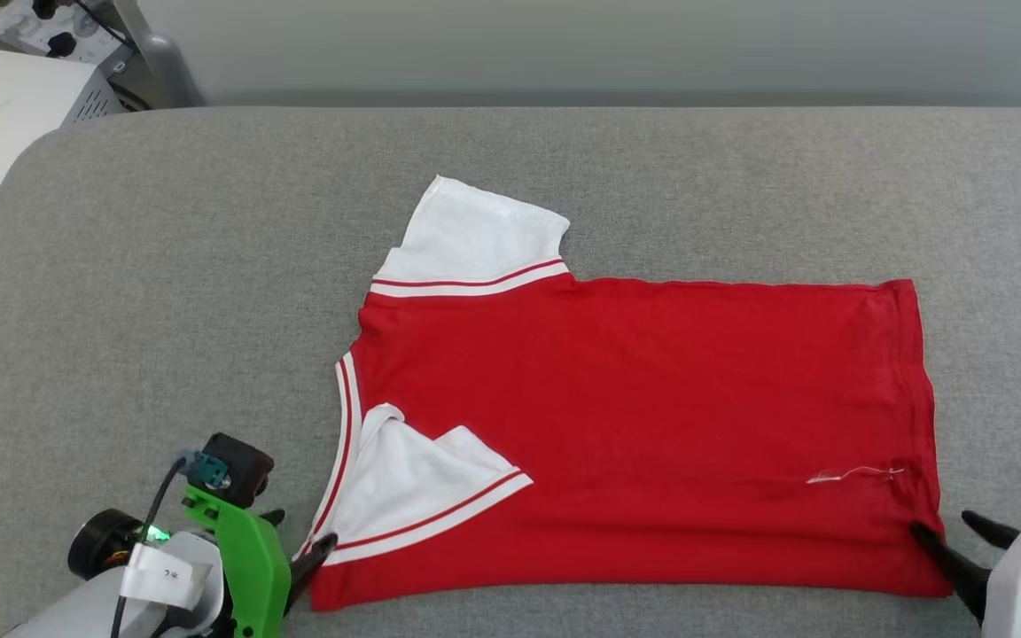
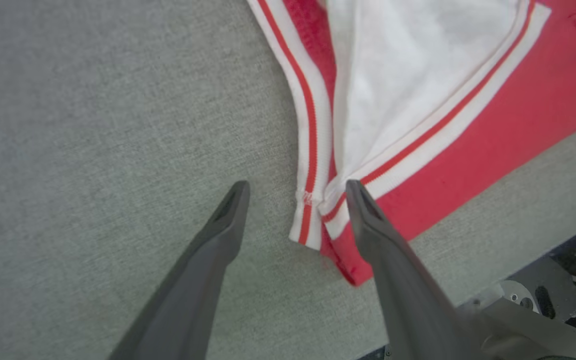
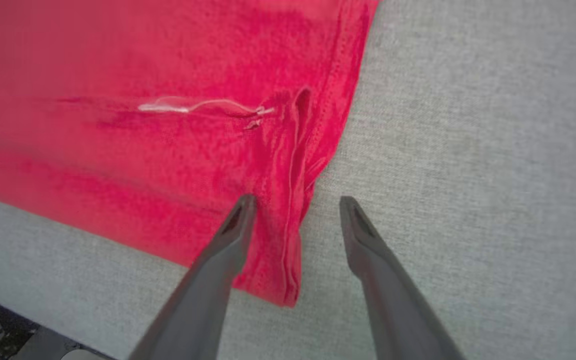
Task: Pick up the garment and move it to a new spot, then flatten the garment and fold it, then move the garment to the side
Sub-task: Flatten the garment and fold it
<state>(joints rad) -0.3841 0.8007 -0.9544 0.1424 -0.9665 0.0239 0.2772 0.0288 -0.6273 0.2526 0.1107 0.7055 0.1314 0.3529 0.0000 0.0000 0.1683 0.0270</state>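
The shirt (image 1: 635,425) is laid lengthwise left to right. Its near corners are straddled by the left gripper (image 2: 296,186) and right gripper (image 3: 298,200), both released

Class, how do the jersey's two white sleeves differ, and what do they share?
The far sleeve sticks out onto the grey surface; the near sleeve is folded in over the red body. The far sleeve lies smooth; the near sleeve is creased. Both are white with red-striped trim.

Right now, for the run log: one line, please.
red white-sleeved jersey: flat, sleeve folded in; left hand: open at collar; right hand: open at hem
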